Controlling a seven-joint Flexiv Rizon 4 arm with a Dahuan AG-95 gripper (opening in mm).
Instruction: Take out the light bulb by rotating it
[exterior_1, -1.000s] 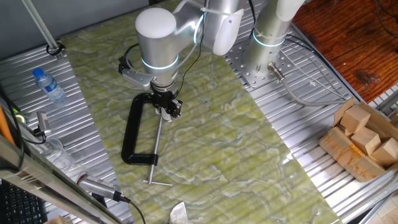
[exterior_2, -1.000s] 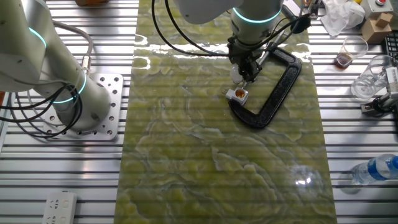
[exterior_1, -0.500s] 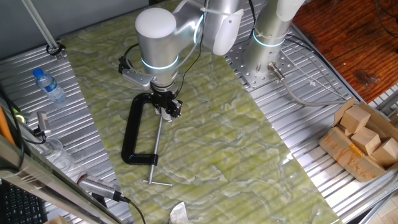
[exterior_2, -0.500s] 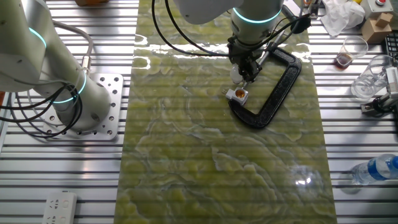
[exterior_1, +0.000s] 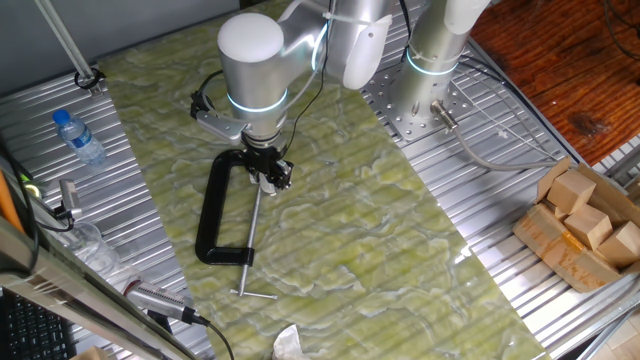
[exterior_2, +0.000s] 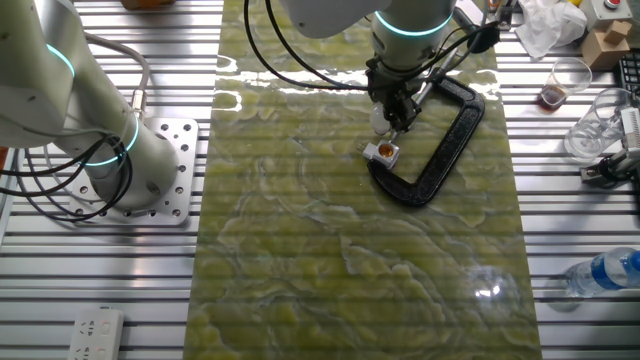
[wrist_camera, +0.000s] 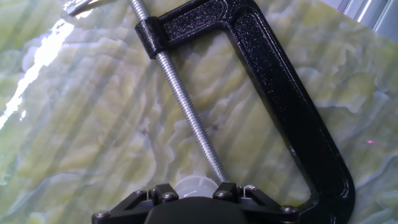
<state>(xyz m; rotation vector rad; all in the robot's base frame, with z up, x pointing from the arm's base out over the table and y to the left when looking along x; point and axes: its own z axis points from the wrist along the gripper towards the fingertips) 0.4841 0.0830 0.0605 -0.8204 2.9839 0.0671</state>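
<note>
Your gripper (exterior_2: 393, 122) stands over the black C-clamp (exterior_2: 440, 150) on the green mat (exterior_2: 330, 250) near the far edge of the desk (exterior_2: 100, 280), jaws closed on the light bulb (exterior_2: 380, 120). The bulb sits just above the small white socket piece (exterior_2: 382, 152), which rests inside the clamp's frame. In the hand view the bulb's white top (wrist_camera: 193, 186) shows between the fingers (wrist_camera: 163, 194), touching the clamp's threaded screw (wrist_camera: 186, 112).

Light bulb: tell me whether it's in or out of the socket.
Out. The gripper holds the light bulb above the socket, whose orange inside is exposed.
</note>
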